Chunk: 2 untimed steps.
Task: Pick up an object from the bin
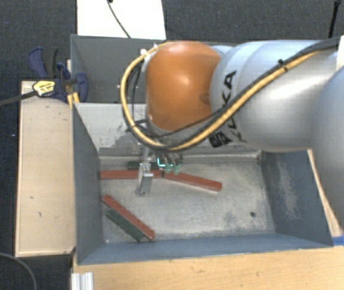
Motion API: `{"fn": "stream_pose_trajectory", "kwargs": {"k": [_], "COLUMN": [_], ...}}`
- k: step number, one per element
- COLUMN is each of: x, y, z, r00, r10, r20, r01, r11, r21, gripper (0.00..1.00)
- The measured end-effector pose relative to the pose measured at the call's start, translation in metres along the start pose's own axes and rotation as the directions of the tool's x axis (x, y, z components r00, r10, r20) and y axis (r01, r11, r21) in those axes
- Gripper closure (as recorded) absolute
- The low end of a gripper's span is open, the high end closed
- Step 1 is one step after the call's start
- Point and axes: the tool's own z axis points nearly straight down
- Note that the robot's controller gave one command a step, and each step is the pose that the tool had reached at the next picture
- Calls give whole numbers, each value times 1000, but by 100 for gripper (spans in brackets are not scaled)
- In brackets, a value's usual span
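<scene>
Camera view: jaws spread or shut, cannot tell, so go slow with the gripper (143, 183), line up square across the red stick (118, 174) just left of the gripper, not the other stick (196, 183) just right, pinch near the middle, lift straight up.
</scene>
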Motion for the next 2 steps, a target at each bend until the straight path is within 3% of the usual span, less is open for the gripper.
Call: {"fn": "stream_pose_trajectory", "kwargs": {"k": [1, 2], "x": [-32, -33], "y": [-45, -43], "z": [133, 129], "r00": [967, 966], "r10": [256, 259], "r20": [2, 6], "r01": [-256, -259], "r11": [967, 966], "r21": [1, -3], "gripper": [0, 100]}}
